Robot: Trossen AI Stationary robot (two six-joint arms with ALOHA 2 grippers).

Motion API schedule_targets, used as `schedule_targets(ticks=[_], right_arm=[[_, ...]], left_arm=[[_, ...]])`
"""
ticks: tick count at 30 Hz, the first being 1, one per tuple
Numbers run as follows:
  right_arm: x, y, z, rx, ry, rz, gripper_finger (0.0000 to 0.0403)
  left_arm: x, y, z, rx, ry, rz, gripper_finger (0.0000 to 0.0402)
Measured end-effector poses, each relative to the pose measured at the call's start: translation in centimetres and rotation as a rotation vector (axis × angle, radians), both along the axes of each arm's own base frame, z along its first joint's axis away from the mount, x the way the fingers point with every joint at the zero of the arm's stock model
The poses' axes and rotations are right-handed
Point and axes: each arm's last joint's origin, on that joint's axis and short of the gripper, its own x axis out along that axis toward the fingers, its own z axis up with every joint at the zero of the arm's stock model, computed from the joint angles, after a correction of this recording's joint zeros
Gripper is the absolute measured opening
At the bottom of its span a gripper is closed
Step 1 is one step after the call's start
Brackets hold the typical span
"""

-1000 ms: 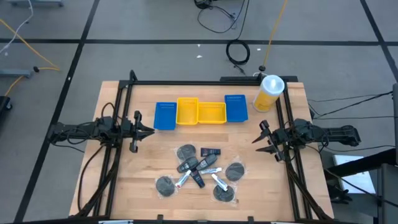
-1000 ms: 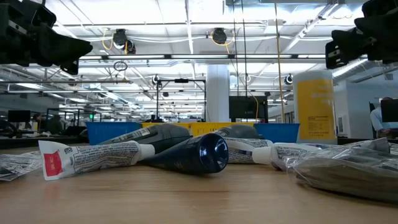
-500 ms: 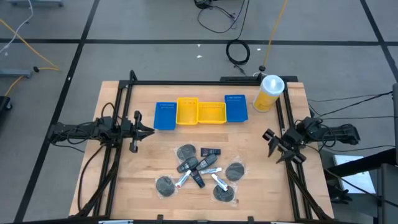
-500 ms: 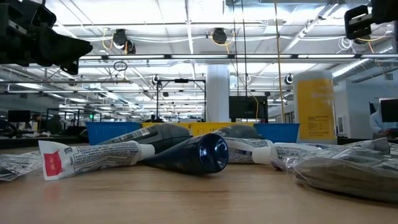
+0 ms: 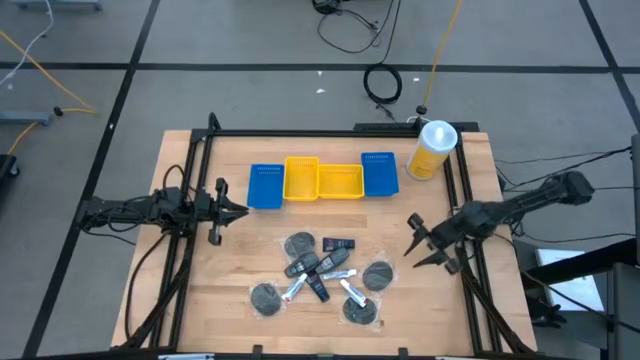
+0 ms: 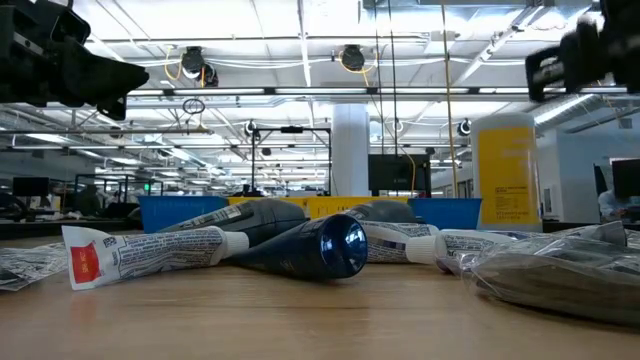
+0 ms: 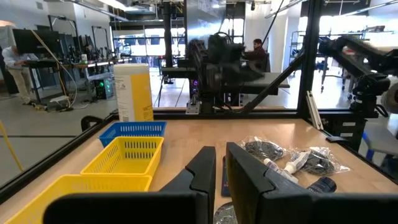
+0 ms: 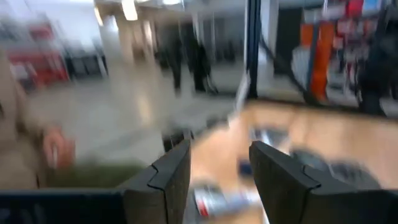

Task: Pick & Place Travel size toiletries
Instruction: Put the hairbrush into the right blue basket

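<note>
About ten small toiletries [image 5: 322,273] are heaped near the middle of the tabletop's [image 5: 190,300] front edge: grey discs in clear wrap [image 5: 378,275], dark bottles [image 6: 305,247], a black flat packet [image 5: 338,243] and white tubes [image 6: 150,254]. All of them are judged light. The wrapped discs would probably crinkle and slip, so a pinch across the edge of the wrap or over the disc itself seems safest. The tubes are soft and would likely give under pressure; the firmer end by the cap is the better place to be held. The bottles look stiff and round and may roll, so they are best taken across the body. Several pieces overlap, and an outer piece, such as the disc nearest the right edge, looks easiest to free

The right hand [image 5: 422,243] is stretched in from the right edge, held about level toward the heap, its fingers spread and nothing between them. The left hand [image 5: 226,208] is held level by the left edge, beside the blue tray [image 5: 265,186], with its fingers close together and only a narrow gap left, holding nothing. Along the back edge a row of blue and yellow trays [image 5: 338,181] is set, with a tall yellow bottle [image 5: 433,148] toward the back right corner
</note>
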Motion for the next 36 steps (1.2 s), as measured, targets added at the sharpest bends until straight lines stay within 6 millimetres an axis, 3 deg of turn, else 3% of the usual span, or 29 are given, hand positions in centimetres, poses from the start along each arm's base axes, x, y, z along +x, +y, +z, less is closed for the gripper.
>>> schedule_targets(ticks=[4, 9, 14, 18, 24, 31, 36], right_arm=[[2.4, 1.1, 0.4, -0.116, 0.150, -0.006, 0.0170], [5.3, 2.0, -0.6, -0.178, 0.493, -0.033, 0.0220], [7.7, 1.8, -1.3, -0.149, 0.790, -0.270, 0.0277], [8.3, 0.9, -1.9, 0.016, 1.021, -0.459, 0.0293], [8.3, 0.6, -3.1, 0.191, 1.164, -0.524, 0.0273], [8.7, 1.1, -4.3, 0.145, 1.174, -0.469, 0.0226], [8.7, 1.8, -4.6, 0.069, 1.140, -0.472, 0.0167]], left_arm=[[0.0, 0.0, 0.0, 0.000, 0.000, 0.000, 0.0037], [0.0, 0.0, 0.0, 0.000, 0.000, -0.001, 0.0037], [0.0, 0.0, 0.0, 0.000, 0.001, 0.000, 0.0037], [0.0, 0.0, 0.0, 0.000, 0.001, 0.000, 0.0037], [0.0, 0.0, 0.0, 0.000, 0.000, 0.000, 0.0037], [0.0, 0.0, 0.0, 0.000, 0.000, 0.000, 0.0037], [0.0, 0.0, 0.0, 0.000, 0.000, 0.000, 0.0037]])
